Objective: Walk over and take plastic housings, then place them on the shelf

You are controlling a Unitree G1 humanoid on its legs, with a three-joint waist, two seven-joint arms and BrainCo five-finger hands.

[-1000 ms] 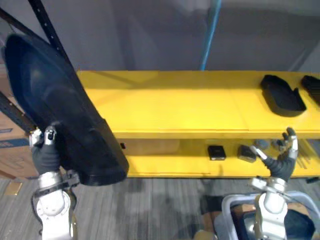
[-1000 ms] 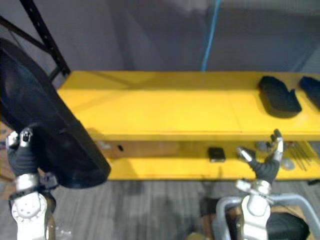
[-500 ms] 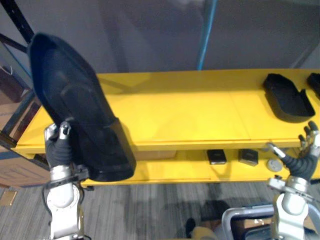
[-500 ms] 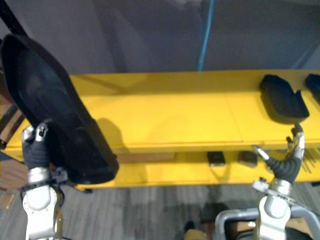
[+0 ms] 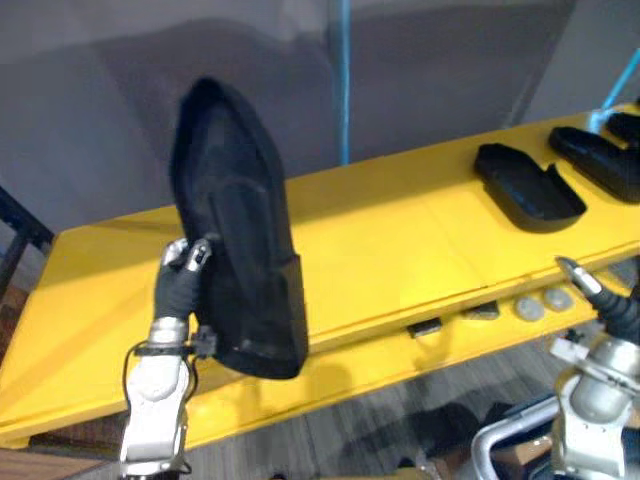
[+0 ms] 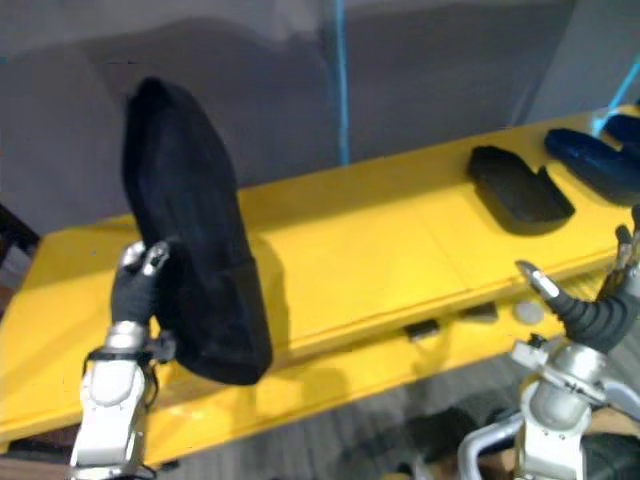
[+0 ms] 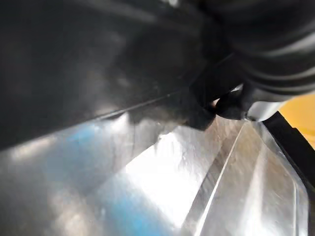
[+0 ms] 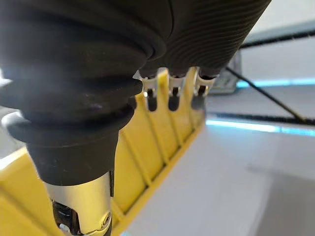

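My left hand (image 5: 181,283) is shut on the left edge of a big black plastic housing (image 5: 236,245), which stands nearly upright in front of the left part of the yellow shelf's top board (image 5: 400,250). The same housing is the dark surface (image 7: 74,64) close to the left wrist camera. At least three more black housings (image 5: 526,186) (image 5: 603,160) lie on the board's right end. At the lower right, in front of the shelf's edge, my right hand (image 6: 592,312) is open and holds nothing. Its straight fingers (image 8: 170,94) point toward the yellow shelf.
A lower yellow board holds small dark boxes (image 5: 426,327) and round grey discs (image 5: 531,308). A blue strip (image 5: 343,80) runs up the grey wall behind the shelf. A dark rack post (image 5: 20,235) stands at the far left. Most of the top board's middle is bare.
The camera has shifted and tilted. My left hand has carried the housing rightward from beyond the shelf's left end to in front of the top board, and more upright. The right hand has risen and stays open.
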